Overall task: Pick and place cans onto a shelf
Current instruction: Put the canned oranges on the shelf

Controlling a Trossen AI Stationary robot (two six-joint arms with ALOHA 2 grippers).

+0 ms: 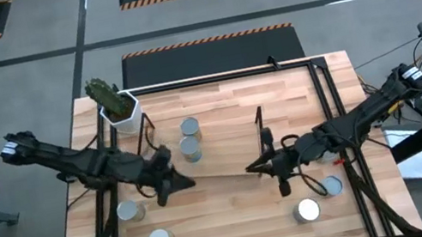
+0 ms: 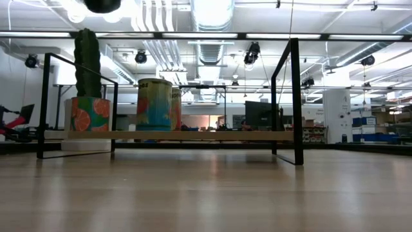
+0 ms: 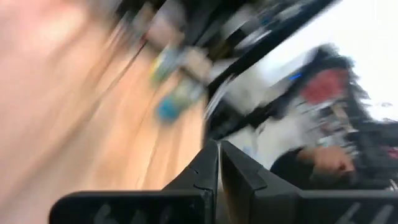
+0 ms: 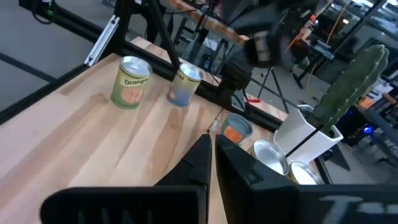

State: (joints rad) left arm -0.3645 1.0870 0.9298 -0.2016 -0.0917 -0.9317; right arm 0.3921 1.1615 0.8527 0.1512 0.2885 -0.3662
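Cans (image 1: 190,137): two sit on the shelf (image 1: 224,142), in plain view; left gripper (image 1: 180,182) and right gripper (image 1: 253,168) hover pinched shut, empty.

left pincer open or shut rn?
Shut. The left pincer has its two fingers pressed together with nothing between them in its wrist view; it hovers near the shelf.

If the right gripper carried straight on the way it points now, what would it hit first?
Probably the left gripper: in the high view the shut right gripper points straight at it, tip facing tip. Their heights are hard to compare, so it might pass by.
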